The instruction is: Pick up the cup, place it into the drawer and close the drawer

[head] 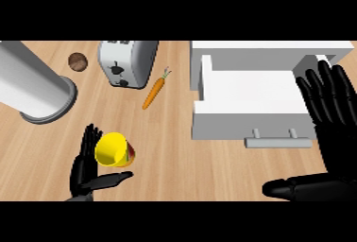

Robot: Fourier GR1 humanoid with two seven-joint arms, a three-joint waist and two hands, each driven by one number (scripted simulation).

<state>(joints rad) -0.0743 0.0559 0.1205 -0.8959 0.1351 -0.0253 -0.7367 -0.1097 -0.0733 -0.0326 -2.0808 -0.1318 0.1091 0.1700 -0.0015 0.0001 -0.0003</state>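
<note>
Your left hand (85,171) is released, fingers straight, with the cup (111,149) tipped on its side just right of them, above the thumb.
The cup is yellow inside and red outside. Ahead and to the right of that hand lie a carrot (154,92) and a toaster (126,63). The open white drawer (244,94) sits farther right, with bare counter (174,156) between. Your right hand (329,111) rests open, fingers up, at the drawer's right edge.
</note>
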